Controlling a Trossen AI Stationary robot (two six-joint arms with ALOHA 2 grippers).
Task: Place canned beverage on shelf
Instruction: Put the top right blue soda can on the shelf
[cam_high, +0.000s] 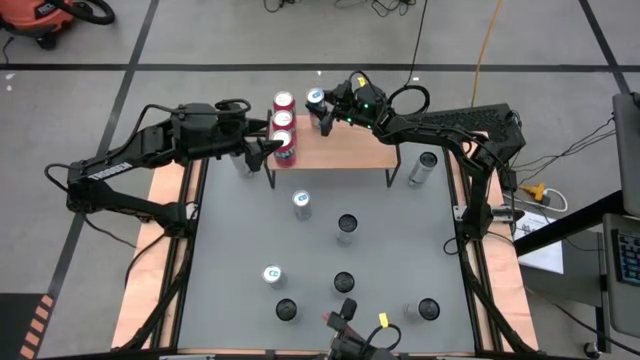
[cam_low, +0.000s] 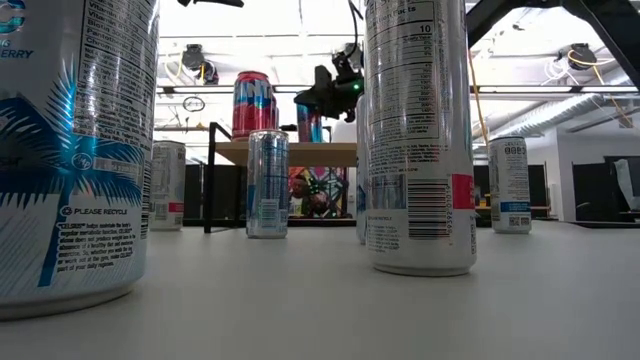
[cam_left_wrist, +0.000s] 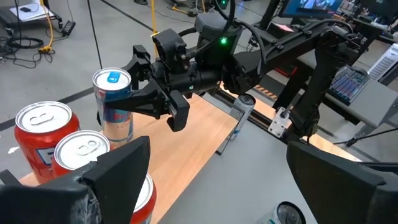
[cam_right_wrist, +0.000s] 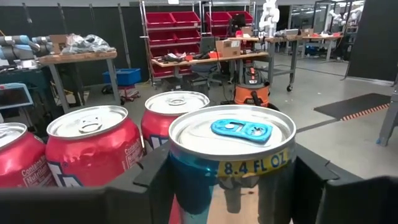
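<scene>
A slim silver-blue can with a blue tab (cam_high: 316, 97) stands upright at the left part of the shelf (cam_high: 350, 148), a light wooden top on thin black legs. My right gripper (cam_high: 319, 110) is shut on it; the can fills the right wrist view (cam_right_wrist: 231, 155). Three red cans (cam_high: 283, 122) stand in a row on the shelf's left end, just left of the slim can. My left gripper (cam_left_wrist: 217, 186) is open and empty, beside the nearest red can (cam_left_wrist: 81, 155) at the shelf's left edge. My right gripper pinches the slim can's side wall (cam_left_wrist: 118, 115) between its two fingers, one on each side, around the upper half. The fingers come from the table's right, almost level. The can is upright; whether its base rests on the wooden top (cam_left_wrist: 186, 143) or hangs just above, I cannot tell.
Several loose cans stand on the grey table in front of the shelf, among them one (cam_high: 302, 204) near the middle and one (cam_high: 428, 309) at the near right. Another can (cam_high: 424, 168) stands by the shelf's right legs. The shelf's right half is bare wood.
</scene>
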